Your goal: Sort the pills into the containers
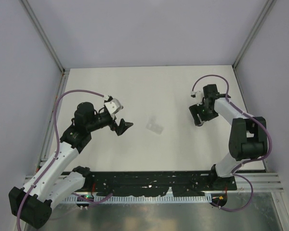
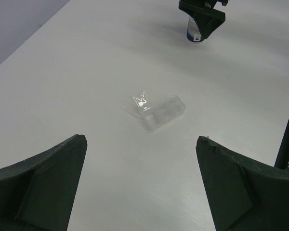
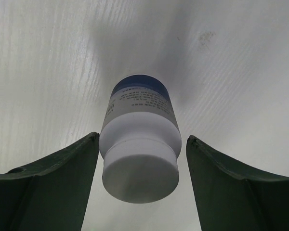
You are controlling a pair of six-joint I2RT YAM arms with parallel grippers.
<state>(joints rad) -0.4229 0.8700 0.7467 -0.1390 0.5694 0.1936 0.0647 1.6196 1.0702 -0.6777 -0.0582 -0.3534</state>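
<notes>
1. The bottle (image 3: 139,120) stands upright on the table (image 2: 86,72), towards its right side, with the white cap (image 3: 140,175) on. The clear pill box lies open near the middle, well apart from the bottle. I cannot make out any pills in these views.

2. The step in hand looks like securing the bottle with the right arm. To do it well, close evenly on the label band below the cap's shoulder. A pinch on the cap itself could tip the bottle or let it slip out.

3. Keep the bottle centred between the fingers before closing. From the wrist view it sits slightly nearer the left-hand finger, so one pad would probably land first and nudge it sideways.

4. The right gripper (image 3: 142,136) straddles the bottle, its jaws partly open. One finger is at or almost at the bottle's shoulder. A sliver of table shows between the other finger and the bottle. It is not clamped.

5. The left gripper (image 2: 140,138) hovers above the table, facing the pill box. Its jaws are spread wide and hold and touch nothing.
</notes>
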